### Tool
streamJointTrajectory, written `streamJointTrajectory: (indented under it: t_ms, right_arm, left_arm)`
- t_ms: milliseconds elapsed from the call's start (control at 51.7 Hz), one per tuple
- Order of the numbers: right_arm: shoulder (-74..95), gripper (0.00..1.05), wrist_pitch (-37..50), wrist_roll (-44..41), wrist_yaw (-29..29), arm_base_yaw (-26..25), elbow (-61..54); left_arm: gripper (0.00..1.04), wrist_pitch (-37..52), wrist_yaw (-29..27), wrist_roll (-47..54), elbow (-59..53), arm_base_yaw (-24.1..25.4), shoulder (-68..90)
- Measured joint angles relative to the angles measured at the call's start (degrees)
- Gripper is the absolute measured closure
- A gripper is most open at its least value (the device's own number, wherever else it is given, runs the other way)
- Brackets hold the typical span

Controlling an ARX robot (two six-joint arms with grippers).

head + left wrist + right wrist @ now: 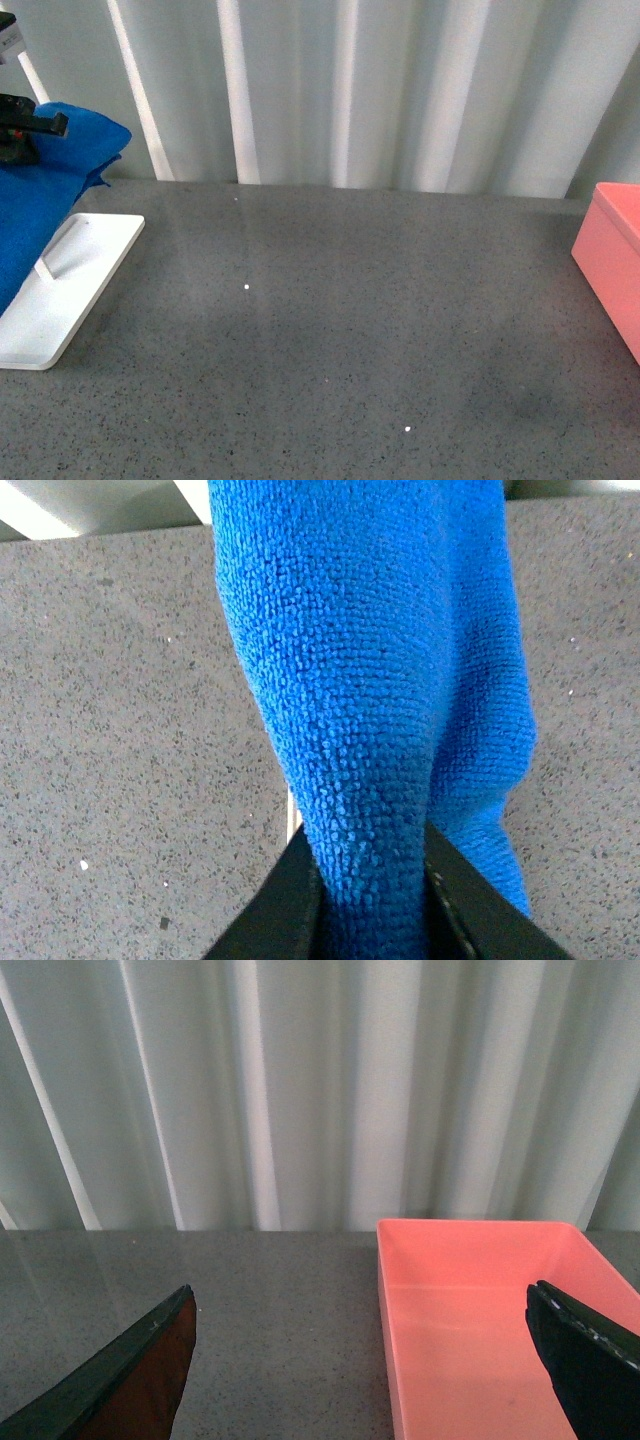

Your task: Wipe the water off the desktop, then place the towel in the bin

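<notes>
The blue towel (40, 190) hangs at the far left of the front view, held up above the speckled grey desktop (330, 330). My left gripper (25, 125) is shut on the towel's top; in the left wrist view the black jaws pinch the cloth (370, 730) between them, gripper (372, 900). The salmon-pink bin (612, 265) stands at the right edge. In the right wrist view the bin (480, 1330) lies open and empty below my right gripper (365, 1360), whose fingers (130, 1370) stand wide apart and hold nothing.
A flat white tray-like stand (65, 285) lies on the desktop at the left, under the hanging towel. A pale corrugated wall (350, 90) closes off the back. Small white specks (247, 288) dot the desktop.
</notes>
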Motion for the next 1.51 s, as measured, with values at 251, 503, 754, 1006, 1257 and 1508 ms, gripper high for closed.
streamJointTrajectory:
  t_ms: [251,503,754,1006,1257,1508]
  right_arm:
    - [0.0,0.07,0.0,0.0,0.0,0.0,0.0]
    - [0.0,0.07,0.0,0.0,0.0,0.0,0.0]
    - [0.0,0.07,0.0,0.0,0.0,0.0,0.0]
    - [0.0,0.07,0.0,0.0,0.0,0.0,0.0]
    - [1.5,0.07,-3.0,1.7,-3.7,-1.2,1.0]
    - [36.8,0.07,7.7,7.6,-32.4,-15.7,9.4]
  left_arm:
    - [0.99,6.2,4.5,0.3,-4.3,-0.1,-9.0]
    - [0.99,16.5,16.4,-7.5,-15.6,-5.8,-26.1]
    - [0.99,36.0,28.1,-31.8,-30.0,-19.1,-35.9]
    - [0.99,43.5,25.7,-41.9,-33.4,-29.4,-34.2]
    - [0.99,43.3,21.9,-41.1,-33.8,-32.9,-32.2]
    - [0.99,43.2,21.9,-40.5,-33.8,-33.2,-32.1]
